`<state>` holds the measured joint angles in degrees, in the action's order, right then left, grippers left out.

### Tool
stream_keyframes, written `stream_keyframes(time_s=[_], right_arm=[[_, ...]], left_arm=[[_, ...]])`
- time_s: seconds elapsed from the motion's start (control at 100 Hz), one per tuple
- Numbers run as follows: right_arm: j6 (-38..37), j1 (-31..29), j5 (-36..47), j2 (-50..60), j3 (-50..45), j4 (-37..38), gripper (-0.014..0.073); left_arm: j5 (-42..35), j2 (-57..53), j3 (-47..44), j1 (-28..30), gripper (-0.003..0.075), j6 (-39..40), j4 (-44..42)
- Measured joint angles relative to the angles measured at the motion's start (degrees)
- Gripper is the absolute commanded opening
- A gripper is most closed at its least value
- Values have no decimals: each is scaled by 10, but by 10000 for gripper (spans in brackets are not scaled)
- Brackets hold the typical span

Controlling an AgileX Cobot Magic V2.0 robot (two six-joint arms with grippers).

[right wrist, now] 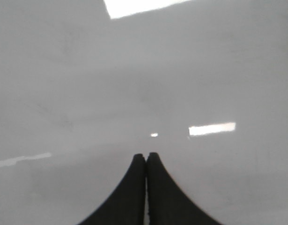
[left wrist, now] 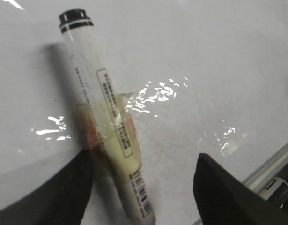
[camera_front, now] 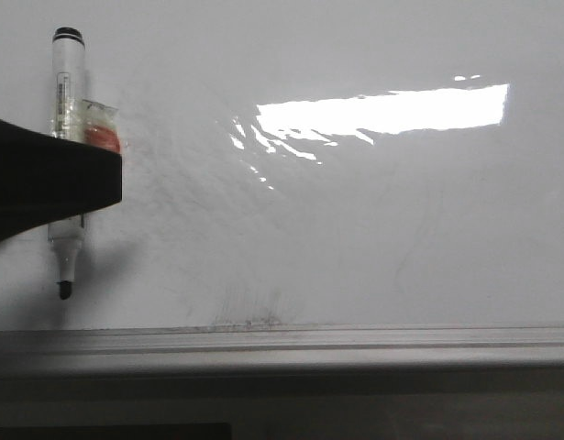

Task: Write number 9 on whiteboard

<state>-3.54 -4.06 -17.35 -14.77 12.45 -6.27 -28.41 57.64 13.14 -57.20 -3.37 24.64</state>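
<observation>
Your marker is still on the whiteboard, between the fingers of the left gripper, whose jaws stand wide, so they must close on it before the first stroke. No 9 shows yet on the whiteboard. The marker hangs tip-down at nine o'clock. The right gripper hovers closed and empty.

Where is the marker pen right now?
In the front view the marker is at the far left of the whiteboard, hanging tip-down between the left gripper's open fingers, tip just above the grey edge rail.
</observation>
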Motion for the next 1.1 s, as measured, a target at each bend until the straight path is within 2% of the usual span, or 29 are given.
stream_keyframes(time_s=[0.08,0.23,0.29,0.53,0.65,0.72,0.91,1.1], right_arm=[[0,3,-6,0,0,0,-63],[0,16,-18,0,0,-1,-63],[0,22,-27,0,0,-2,-63],[1,73,-67,-3,23,-3,-63],[1,120,-104,-22,48,-4,-55],[7,154,-124,-38,70,-7,-5],[80,262,-142,-98,132,-54,235],[107,369,-141,-186,187,-73,260]], left_arm=[[-1,4,2,-1,288,0,24],[1,14,4,-1,39,0,47],[4,17,4,-1,-20,0,50],[8,18,4,-1,-20,0,46],[19,19,4,-1,-20,0,2],[27,20,4,-1,-20,0,-34],[41,24,13,0,-20,-1,-150],[48,24,36,0,-20,-12,-297]])
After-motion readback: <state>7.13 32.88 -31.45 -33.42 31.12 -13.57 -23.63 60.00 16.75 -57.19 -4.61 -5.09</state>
